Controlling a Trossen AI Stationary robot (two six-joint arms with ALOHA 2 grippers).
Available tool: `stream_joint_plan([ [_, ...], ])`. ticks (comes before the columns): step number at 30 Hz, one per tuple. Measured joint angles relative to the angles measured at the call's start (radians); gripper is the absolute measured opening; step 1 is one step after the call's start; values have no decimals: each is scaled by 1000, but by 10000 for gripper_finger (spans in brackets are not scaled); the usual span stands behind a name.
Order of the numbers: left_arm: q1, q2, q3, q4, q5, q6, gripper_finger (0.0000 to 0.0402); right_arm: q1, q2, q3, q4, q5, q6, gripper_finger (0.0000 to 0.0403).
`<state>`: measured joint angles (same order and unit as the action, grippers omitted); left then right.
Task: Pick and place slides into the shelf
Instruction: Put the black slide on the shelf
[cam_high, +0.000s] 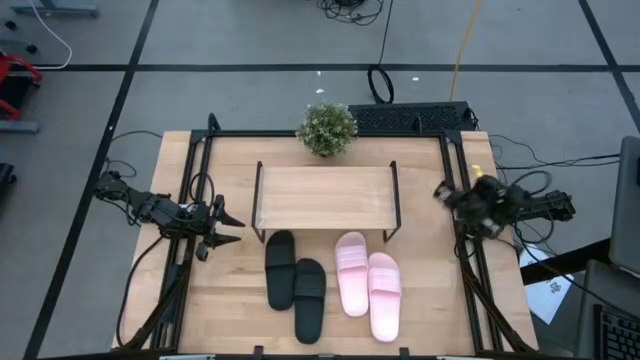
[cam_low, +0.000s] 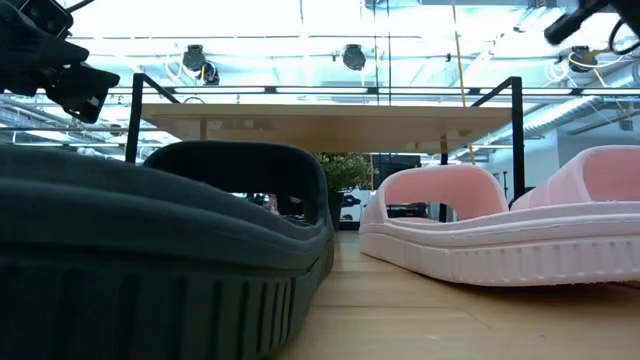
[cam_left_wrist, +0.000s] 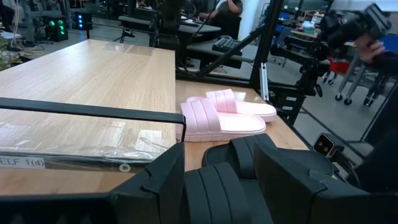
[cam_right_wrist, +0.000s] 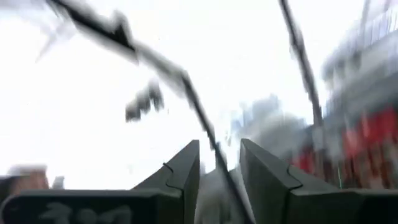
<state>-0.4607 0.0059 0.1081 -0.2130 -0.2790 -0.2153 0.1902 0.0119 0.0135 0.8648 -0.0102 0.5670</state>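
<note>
Black slides (cam_high: 295, 285) are lying as a staggered pair on the desk (cam_high: 230, 290), just in front of the shelf (cam_high: 325, 197), with the pink slides (cam_high: 368, 285) lying right beside them toward the desk's right edge. All four are still on the desk; none is resting on the shelf's board or under it yet, so the task is looking barely begun.

Each slide's long axis is running from the desk's front edge toward the shelf, roughly square to the shelf's long board. In the low view the straps are arching at the ends nearer the shelf, so the toes are probably pointing toward it.

Hovering near the desk's left edge, the left gripper (cam_high: 232, 228) is holding nothing, its jaws standing partly apart and pointing inward across the desk. The nearest black slide is lying just ahead of it and slightly toward the front edge, and its wrist view is looking over the black straps toward the pink pair beyond. That approach is crossing the slide's long axis, which would suit a pinch across the strap or sole.

Raised near the desk's right edge, the right gripper (cam_high: 441, 192) is showing jaws partly apart with nothing between them. The left arm appears nearer the black pair; the right arm is sitting closer to the pink pair.
</note>
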Motion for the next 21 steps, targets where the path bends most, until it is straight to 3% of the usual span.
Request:
stream_joint_plan([
  [4, 0, 0, 0, 2, -14, 14, 189, 0, 5, 0, 187, 89, -44, 106],
  [10, 0, 0, 0, 167, -43, -54, 189, 0, 9, 2, 218, 123, -143, 106],
  [21, 0, 0, 0, 568, -38, -143, 189, 0, 187, 174, 231, 62, -225, 106],
])
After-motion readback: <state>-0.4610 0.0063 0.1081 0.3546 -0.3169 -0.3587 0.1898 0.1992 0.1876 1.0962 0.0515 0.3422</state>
